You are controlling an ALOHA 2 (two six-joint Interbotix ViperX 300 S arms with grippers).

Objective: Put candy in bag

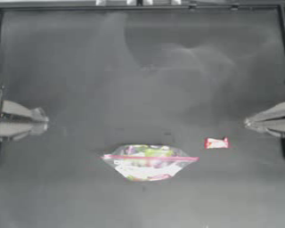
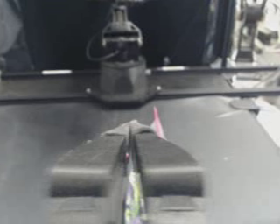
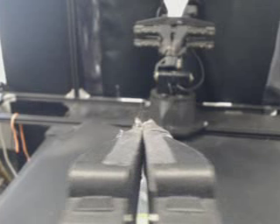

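Note:
The bag point(image 1: 148, 161), a clear pouch with a pink-red seal strip and multicoloured contents, lies flat on the table a little towards the front of the top view. The candy point(image 1: 216, 143), small in a red-and-white wrapper, lies on the table just right of the bag and apart from it. My left gripper point(image 1: 42, 120) is drawn back at the left edge, shut on nothing point(image 2: 131, 127). My right gripper point(image 1: 248, 121) is drawn back at the right edge, also shut and empty point(image 3: 141, 124), above and to the right of the candy.
A raised frame rail point(image 1: 139, 6) runs along the table's back edge, with side rails at left and right. Each wrist view looks across the table at the opposite arm's base point(image 2: 122, 81) point(image 3: 173, 109).

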